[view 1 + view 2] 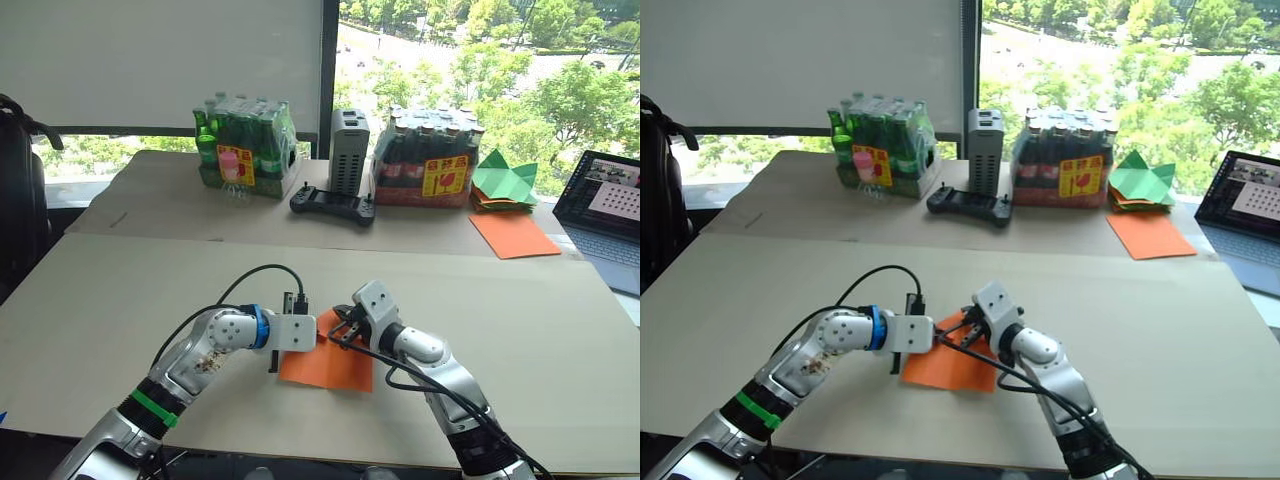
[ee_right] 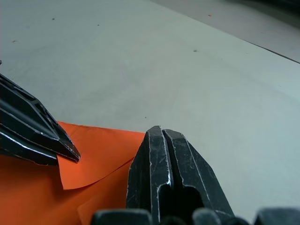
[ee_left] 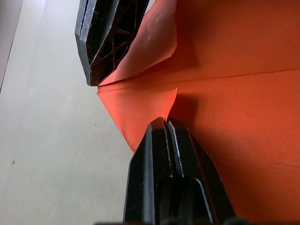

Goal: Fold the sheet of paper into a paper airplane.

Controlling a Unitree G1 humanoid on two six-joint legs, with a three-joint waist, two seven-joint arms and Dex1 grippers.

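Working item: the sheet of paper (image 1: 325, 365), bright orange, lying on the near part of the beige table (image 1: 540, 330), in front of me between my two arms. Its far corners are turned in as flaps; one flap curls up off the surface where my grippers meet.

My left gripper (image 1: 318, 337): reaching in from the left, fingers pressed together with no gap, their tips at the far corner of the sheet. In the left wrist view the closed tips (image 3: 165, 125) sit at the edge of a raised flap; I cannot tell whether any paper is caught between them.

My right gripper (image 1: 340, 331): reaching in from the right, fingers likewise closed tight, tips resting at the same far corner, just beside the left gripper's. In the right wrist view the curled flap lies between the two grippers.

Further items on the far part of the table, well apart from the sheet:
- pack of green bottles (image 1: 245, 148), far left.
- grey upright box (image 1: 350, 150), centre, with a black controller (image 1: 333, 206) in front of it.
- pack of dark bottles (image 1: 425, 158).
- green paper shapes (image 1: 505, 178), stacked above a larger smooth orange sheet (image 1: 513, 235).
- laptop (image 1: 608, 215), open, at the right edge.
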